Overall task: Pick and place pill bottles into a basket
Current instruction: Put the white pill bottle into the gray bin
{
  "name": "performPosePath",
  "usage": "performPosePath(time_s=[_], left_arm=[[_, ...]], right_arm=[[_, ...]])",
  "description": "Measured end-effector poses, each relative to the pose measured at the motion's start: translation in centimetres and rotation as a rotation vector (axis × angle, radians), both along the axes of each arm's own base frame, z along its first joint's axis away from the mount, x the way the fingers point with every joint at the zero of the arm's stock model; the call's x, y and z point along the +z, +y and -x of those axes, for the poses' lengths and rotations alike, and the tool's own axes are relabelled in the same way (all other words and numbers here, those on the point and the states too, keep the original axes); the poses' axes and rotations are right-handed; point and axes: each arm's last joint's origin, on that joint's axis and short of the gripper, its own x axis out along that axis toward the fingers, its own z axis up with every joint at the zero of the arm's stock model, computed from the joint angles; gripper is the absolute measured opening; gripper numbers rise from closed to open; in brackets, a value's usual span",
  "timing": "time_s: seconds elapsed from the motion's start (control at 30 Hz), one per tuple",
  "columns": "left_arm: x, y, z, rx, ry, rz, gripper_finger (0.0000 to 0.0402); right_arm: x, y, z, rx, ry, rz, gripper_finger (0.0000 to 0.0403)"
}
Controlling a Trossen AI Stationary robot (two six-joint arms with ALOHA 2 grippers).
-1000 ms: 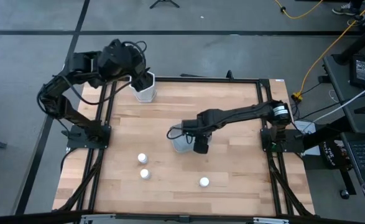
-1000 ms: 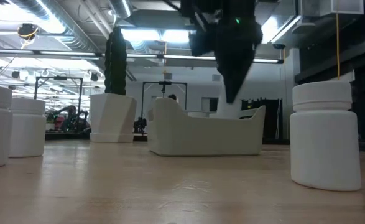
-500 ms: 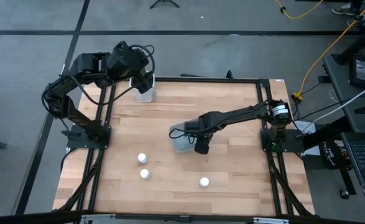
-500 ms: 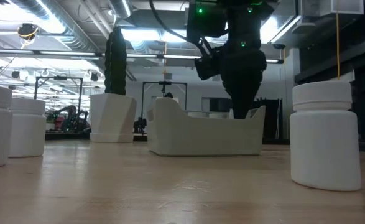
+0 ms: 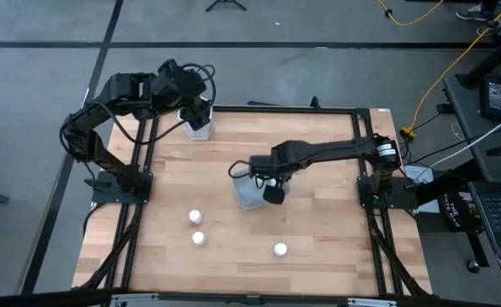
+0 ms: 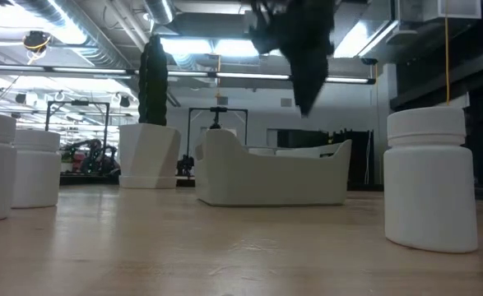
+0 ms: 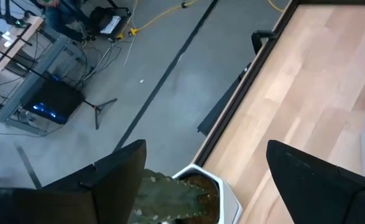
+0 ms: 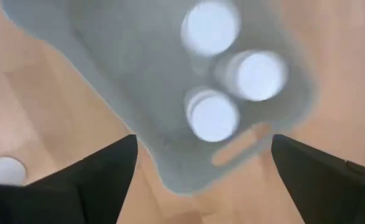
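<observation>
The pale blue-grey basket (image 5: 248,194) stands on the wooden table's middle; in the right wrist view three white pill bottles (image 8: 212,117) stand upright inside the basket (image 8: 126,68). My right gripper (image 8: 204,140) hovers open just above it, holding nothing, and shows raised in the low view (image 6: 303,57). Three more bottles (image 5: 195,217) (image 5: 200,239) (image 5: 280,249) stand on the table's near part. My left gripper (image 7: 207,146) waits open above the cactus pot (image 5: 199,126) at the far left.
The white pot with the cactus (image 7: 182,193) sits at the table's far left corner, right under my left gripper. A dark metal frame (image 5: 365,162) borders the table. Bare wood lies between the basket and the near bottles.
My right gripper dipped down into the basket, then rose clear above it and shifted slightly toward the far edge. My left arm edged a little toward the table's right, over the cactus pot. The basket and the three bottles on the table stayed put.
</observation>
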Motion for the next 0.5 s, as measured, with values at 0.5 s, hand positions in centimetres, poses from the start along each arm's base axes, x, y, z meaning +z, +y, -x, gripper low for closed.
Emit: performPosePath(time_s=[0.5], left_arm=[[-8.3,-3.7,-2.1,-0.223,0.282,0.552,0.0326]], right_arm=[[17.5,2.0,13.3,-0.206,-0.487,0.645,0.0332]])
